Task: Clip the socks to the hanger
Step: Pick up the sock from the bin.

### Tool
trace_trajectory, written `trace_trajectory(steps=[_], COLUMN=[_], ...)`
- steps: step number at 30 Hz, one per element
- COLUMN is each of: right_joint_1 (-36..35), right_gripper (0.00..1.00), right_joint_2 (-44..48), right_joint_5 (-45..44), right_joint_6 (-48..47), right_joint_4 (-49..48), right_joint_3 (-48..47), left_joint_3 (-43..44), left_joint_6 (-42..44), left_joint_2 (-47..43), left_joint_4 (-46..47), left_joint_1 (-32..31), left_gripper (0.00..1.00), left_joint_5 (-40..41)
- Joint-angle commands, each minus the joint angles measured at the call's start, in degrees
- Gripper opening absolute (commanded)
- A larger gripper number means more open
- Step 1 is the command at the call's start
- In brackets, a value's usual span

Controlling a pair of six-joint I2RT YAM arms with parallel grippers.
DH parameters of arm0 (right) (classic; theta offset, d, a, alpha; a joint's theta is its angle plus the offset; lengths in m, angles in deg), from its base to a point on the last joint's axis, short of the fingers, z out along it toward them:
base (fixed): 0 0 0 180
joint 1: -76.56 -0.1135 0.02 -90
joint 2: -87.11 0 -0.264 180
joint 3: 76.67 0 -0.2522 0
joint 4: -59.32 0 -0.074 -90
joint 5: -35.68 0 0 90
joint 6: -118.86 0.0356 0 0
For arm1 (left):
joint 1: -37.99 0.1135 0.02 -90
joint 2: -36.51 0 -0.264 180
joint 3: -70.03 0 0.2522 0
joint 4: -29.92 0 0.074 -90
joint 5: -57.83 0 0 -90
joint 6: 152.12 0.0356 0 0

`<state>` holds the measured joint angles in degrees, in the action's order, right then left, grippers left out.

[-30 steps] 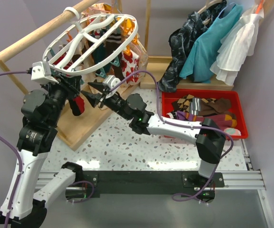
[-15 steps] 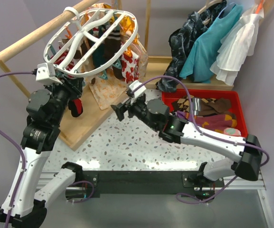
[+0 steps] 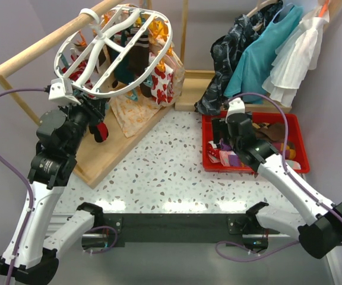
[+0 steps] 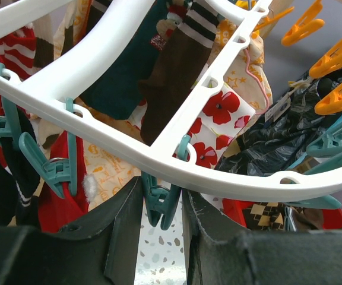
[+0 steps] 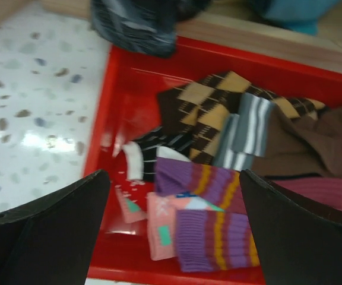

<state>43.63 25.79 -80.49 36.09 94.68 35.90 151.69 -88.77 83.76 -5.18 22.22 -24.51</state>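
Hovered over the red bin point(image 3: 298, 124) with right jaws spread wide and empty, purple striped sock point(image 5: 212, 240) directly below between them, long axis crosswise to the gap. Reached up with left jaws, straddling one teal clip point(image 4: 161, 205) under the white hanger point(image 3: 114, 53), squeezing it.

No legible text or labels anywhere

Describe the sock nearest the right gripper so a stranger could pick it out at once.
Find the red bin on the speckled table's right side. At its near edge, between the open right gripper fingers, lies a purple sock. Unlike the brown argyle sock behind it, it has orange stripes.
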Motion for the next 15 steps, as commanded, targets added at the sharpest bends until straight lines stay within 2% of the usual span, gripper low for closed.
trace_trajectory(steps=[1, 6, 9, 15], right_joint_1=[7.9, 17.7, 22.9, 26.9], right_gripper=[0.95, 0.92, 0.82, 0.66], right_joint_2=[-3.7, -9.3, -13.8, -22.3], right_joint_5=[1.6, 5.7, 11.2, 14.7], right_joint_6=[-2.3, -1.8, 0.6, 1.9], right_joint_4=[5.0, 2.5, -0.2, -2.2], right_joint_3=[-1.5, -3.3, -4.8, -9.4], left_joint_3=[0.2, 0.3, 0.3, 0.2], left_joint_6=[-1.2, -1.4, -1.5, -1.4], left_joint_2=[0.7, 0.9, 1.1, 1.2], left_joint_4=[-2.1, -2.2, -2.4, -2.4], left_joint_1=[0.2, 0.2, 0.2, 0.2], left_gripper=[0.00, 0.00, 0.00, 0.00], left_joint_5=[-1.2, -2.1, -2.6, -2.6])
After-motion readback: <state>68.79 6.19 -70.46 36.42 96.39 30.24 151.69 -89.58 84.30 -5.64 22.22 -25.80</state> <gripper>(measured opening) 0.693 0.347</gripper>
